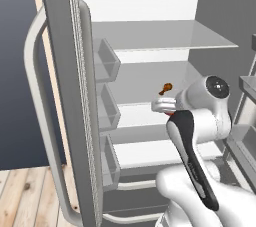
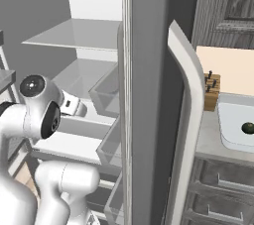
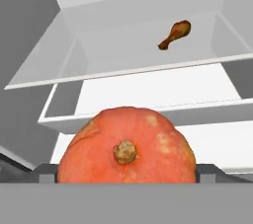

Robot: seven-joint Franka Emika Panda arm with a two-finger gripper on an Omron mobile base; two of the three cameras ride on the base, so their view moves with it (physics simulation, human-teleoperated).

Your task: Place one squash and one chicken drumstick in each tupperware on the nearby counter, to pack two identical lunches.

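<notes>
- Your pincer (image 3: pixel 126 176) stands closed around the orange squash (image 3: pixel 126 146), jaws clenched.
- One drumstick (image 3: pixel 175 34) waits beyond it; nothing looks packed.

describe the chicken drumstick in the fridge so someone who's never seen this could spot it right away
Look inside the open fridge, at the clear glass shelf in its middle. The chicken drumstick lies alone there, toward the front. It is small, glossy and orange-brown, thick at one end and thin at the other, unlike the big round orange squash lower down, right in front of the end effector.
</notes>
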